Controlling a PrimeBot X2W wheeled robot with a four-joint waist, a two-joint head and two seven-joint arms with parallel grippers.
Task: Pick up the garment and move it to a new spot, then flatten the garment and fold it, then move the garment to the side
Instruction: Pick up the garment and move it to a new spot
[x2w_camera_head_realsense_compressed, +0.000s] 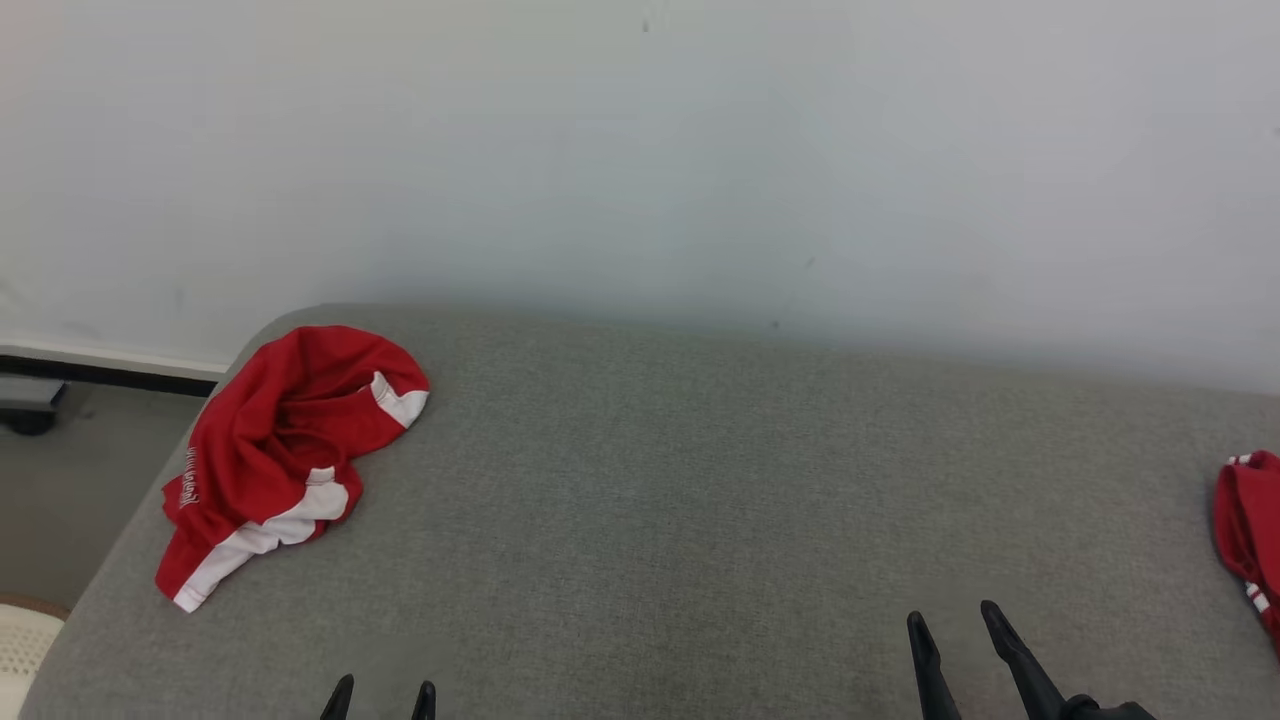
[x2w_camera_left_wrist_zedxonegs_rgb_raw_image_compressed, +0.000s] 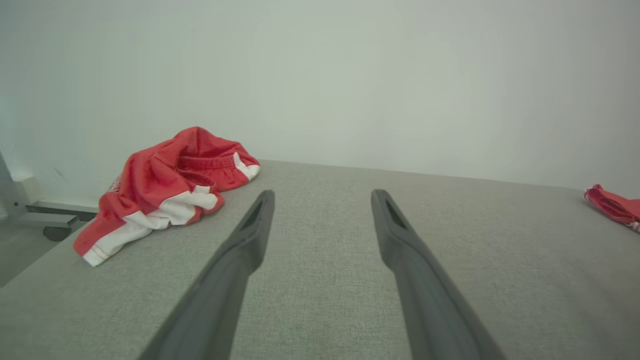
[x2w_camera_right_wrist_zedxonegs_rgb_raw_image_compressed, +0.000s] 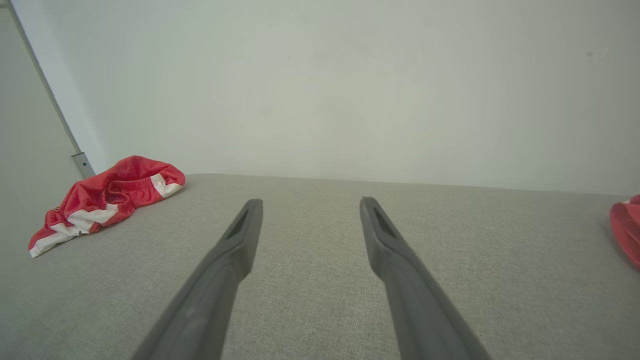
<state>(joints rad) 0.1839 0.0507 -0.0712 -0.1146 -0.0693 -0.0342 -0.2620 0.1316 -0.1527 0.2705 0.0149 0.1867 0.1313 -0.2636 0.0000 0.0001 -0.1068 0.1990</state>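
A crumpled red-and-white garment (x2w_camera_head_realsense_compressed: 285, 450) lies at the grey fabric counter's (x2w_camera_head_realsense_compressed: 650, 480) far left corner, near its edge, well beyond the left end effector (x2w_camera_head_realsense_compressed: 386, 684) — bare middle, then the right end effector (x2w_camera_head_realsense_compressed: 950, 610), both spread wide and empty — red cloth (x2w_camera_head_realsense_compressed: 1250, 530) far right.

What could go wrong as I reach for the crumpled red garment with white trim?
The crumpled red garment with white trim lies at the left edge of the grey fabric surface; a clumsy push might slide it off. It is bunched, so the open left gripper may pinch several layers.
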